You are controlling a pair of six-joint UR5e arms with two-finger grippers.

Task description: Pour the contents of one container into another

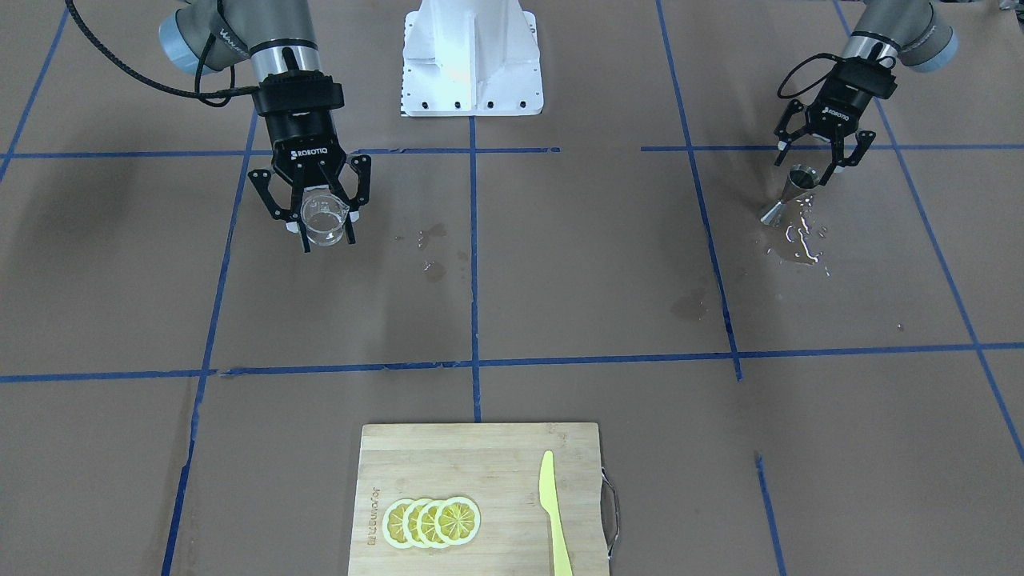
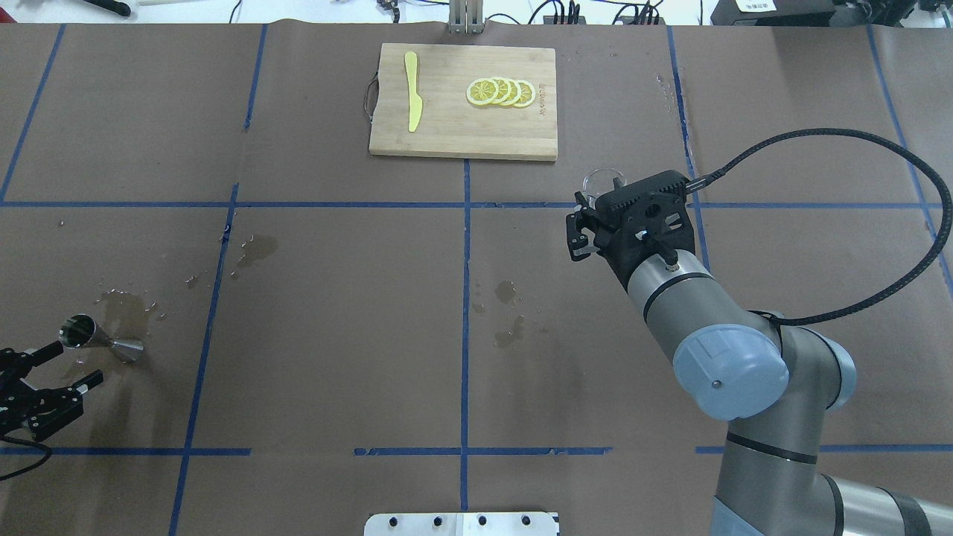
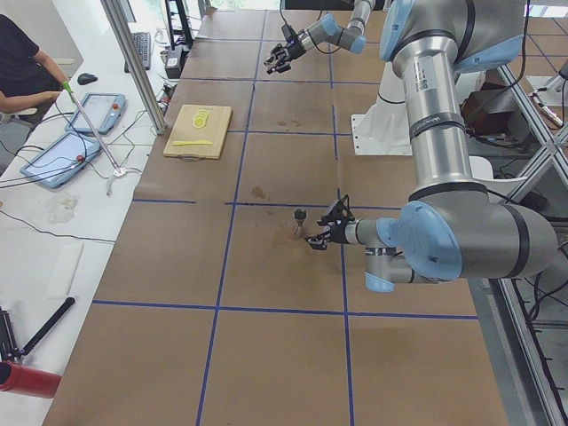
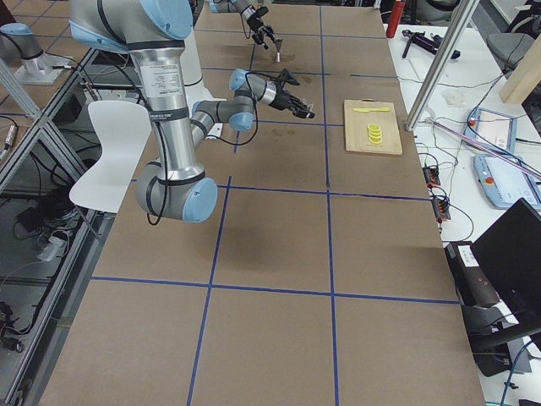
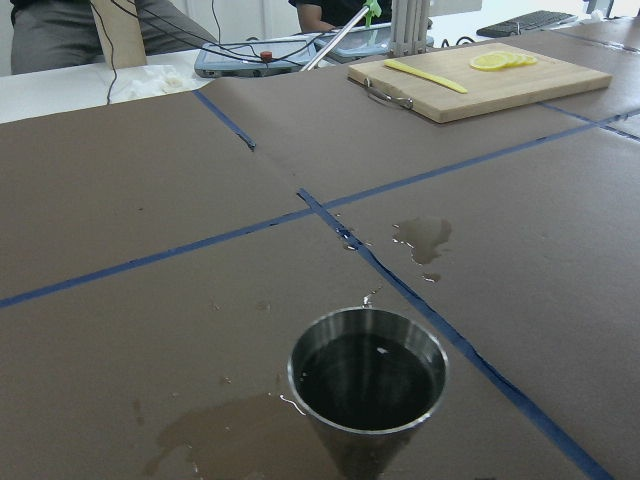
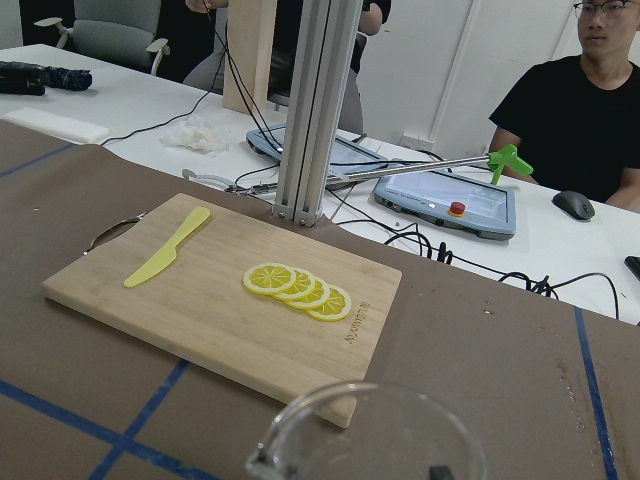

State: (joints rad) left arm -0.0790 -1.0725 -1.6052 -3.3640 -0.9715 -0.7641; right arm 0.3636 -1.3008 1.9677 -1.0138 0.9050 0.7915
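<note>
The clear glass beaker (image 1: 324, 218) sits between the fingers of my right gripper (image 1: 324, 238), which is shut on its sides and holds it upright, well above the table. From above only its rim (image 2: 604, 180) shows past the wrist; the right wrist view shows the beaker's rim (image 6: 370, 430) at the bottom edge. The silver jigger (image 1: 790, 194) stands upright on the table, filled with dark liquid (image 5: 368, 385). My left gripper (image 2: 74, 363) is open just behind the jigger (image 2: 95, 339), with no finger touching it.
Spilled liquid (image 1: 804, 240) pools around the jigger, and smaller wet spots (image 1: 432, 248) lie mid-table. A wooden cutting board (image 1: 448, 460) with lemon slices (image 1: 432, 522) and a yellow knife (image 1: 552, 512) sits at the operators' edge. The robot base (image 1: 472, 60) is between the arms. People sit beyond the table.
</note>
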